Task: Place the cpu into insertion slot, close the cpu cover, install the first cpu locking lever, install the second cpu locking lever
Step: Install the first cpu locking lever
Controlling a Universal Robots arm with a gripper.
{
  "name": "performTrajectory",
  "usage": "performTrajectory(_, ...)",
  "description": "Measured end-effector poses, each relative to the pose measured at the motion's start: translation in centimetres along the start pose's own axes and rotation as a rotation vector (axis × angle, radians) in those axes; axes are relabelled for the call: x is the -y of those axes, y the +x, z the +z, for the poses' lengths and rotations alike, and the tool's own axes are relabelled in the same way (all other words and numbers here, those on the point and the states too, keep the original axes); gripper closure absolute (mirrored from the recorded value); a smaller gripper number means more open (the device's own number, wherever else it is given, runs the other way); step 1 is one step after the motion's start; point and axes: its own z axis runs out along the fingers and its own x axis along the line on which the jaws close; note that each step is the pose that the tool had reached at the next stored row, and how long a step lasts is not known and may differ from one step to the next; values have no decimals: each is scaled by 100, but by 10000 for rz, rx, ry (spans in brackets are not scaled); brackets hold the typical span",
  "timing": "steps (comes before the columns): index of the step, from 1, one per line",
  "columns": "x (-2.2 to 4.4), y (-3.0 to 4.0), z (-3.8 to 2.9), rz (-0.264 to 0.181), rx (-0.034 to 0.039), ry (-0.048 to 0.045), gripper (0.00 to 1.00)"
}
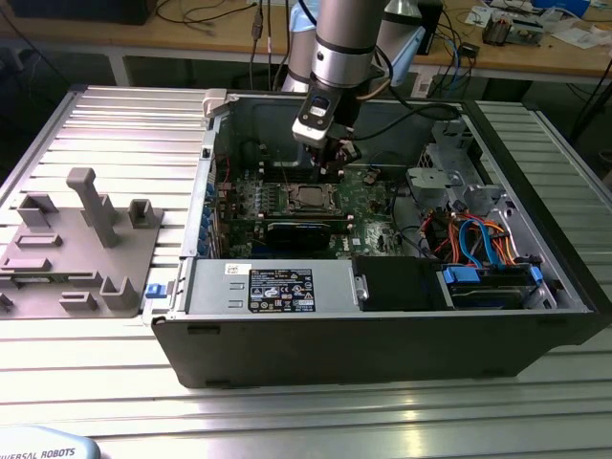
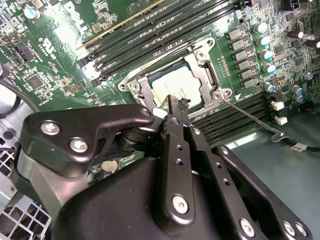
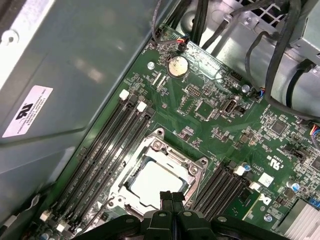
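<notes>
The cpu (image 2: 180, 86) has a silver-grey top and sits in the insertion slot (image 3: 158, 145) on the green motherboard (image 1: 368, 191). The silver cpu cover (image 2: 207, 75) lies flat around it, and the chip shows through its window. My gripper (image 2: 176, 102) is shut with nothing between its fingers, and its tips hang just above the edge of the socket. A thin metal locking lever (image 2: 250, 117) runs from the socket's corner out over the black memory slots. In the exterior view the gripper (image 1: 335, 158) hovers inside the open case, just behind the cpu (image 1: 312, 198).
The case's metal walls (image 1: 206, 191) ring the board. Cables and a drive cage (image 1: 478, 220) crowd the exterior view's right. A black card (image 1: 306, 231) and a boxed unit (image 1: 277, 287) lie in front of the socket. A grey fixture (image 1: 86, 239) rests on the table.
</notes>
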Motion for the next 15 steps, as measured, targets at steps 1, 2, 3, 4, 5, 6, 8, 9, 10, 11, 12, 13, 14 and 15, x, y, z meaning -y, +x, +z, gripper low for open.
performTrajectory(1, 0, 0, 0, -28, 2, 0, 89)
performTrajectory(2, 0, 0, 0, -74, 4, 0, 89)
performTrajectory(3, 0, 0, 0, -108, 5, 1, 89)
performTrajectory(4, 0, 0, 0, -138, 7, 0, 89)
performTrajectory(5, 0, 0, 0, -181, 9, 0, 89)
performTrajectory(6, 0, 0, 0, -235, 12, 1, 89)
performTrajectory(8, 0, 0, 0, -358, 18, 2, 89)
performTrajectory(9, 0, 0, 0, -406, 20, 2, 89)
performTrajectory(10, 0, 0, 0, -485, 24, 2, 89)
performTrajectory(11, 0, 0, 0, -545, 27, 3, 89)
performTrajectory(12, 0, 0, 0, -627, 32, 3, 89)
performTrajectory(13, 0, 0, 0, -775, 39, 4, 89)
performTrajectory(14, 0, 0, 0, -901, 45, 4, 89)
performTrajectory(15, 0, 0, 0, -976, 50, 5, 89)
